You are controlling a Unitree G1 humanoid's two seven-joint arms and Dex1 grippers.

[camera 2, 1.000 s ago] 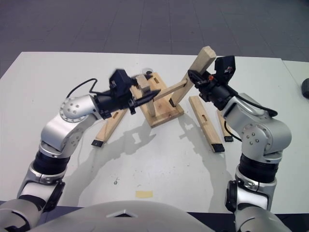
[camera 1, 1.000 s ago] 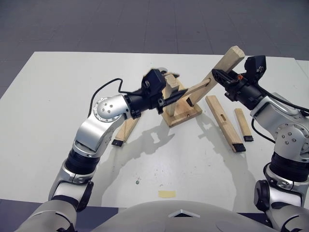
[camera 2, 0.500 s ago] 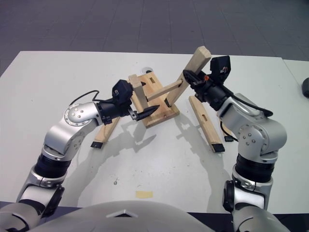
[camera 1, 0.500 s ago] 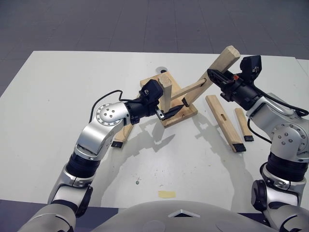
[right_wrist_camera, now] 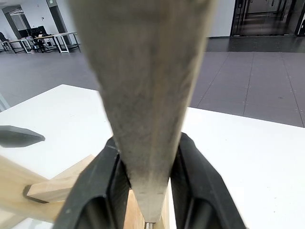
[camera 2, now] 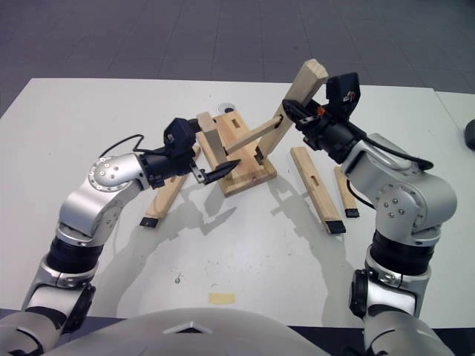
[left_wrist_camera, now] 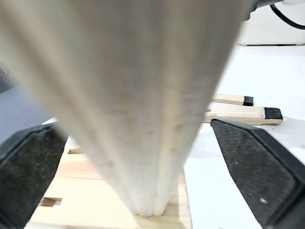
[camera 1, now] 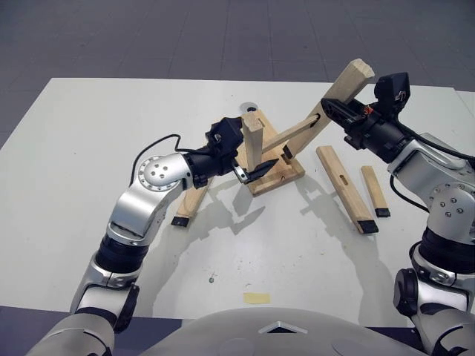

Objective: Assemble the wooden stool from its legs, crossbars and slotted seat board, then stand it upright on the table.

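The slotted seat board (camera 1: 286, 175) lies flat at mid-table. One wooden leg (camera 1: 252, 138) stands upright in it. My left gripper (camera 1: 256, 166) is open around that leg, and its black fingers (left_wrist_camera: 257, 171) stand clear of the wood on either side. My right gripper (camera 1: 335, 113) is shut on a second leg (camera 1: 347, 87), held tilted above the board's right side. In the right wrist view both pads (right_wrist_camera: 97, 191) press that leg (right_wrist_camera: 143, 95). A crossbar (camera 1: 298, 135) runs from the tilted leg down toward the board.
A loose slotted leg (camera 1: 345, 189) and a short crossbar (camera 1: 373, 190) lie on the white table (camera 1: 89, 133) right of the board. Another leg (camera 1: 191, 204) lies under my left forearm. A yellow tape scrap (camera 1: 257, 297) sits near the front edge, and a round hole (camera 1: 251, 108) behind the board.
My left gripper dropped a little along the upright leg. My right gripper raised the tilted leg slightly and turned it steeper.
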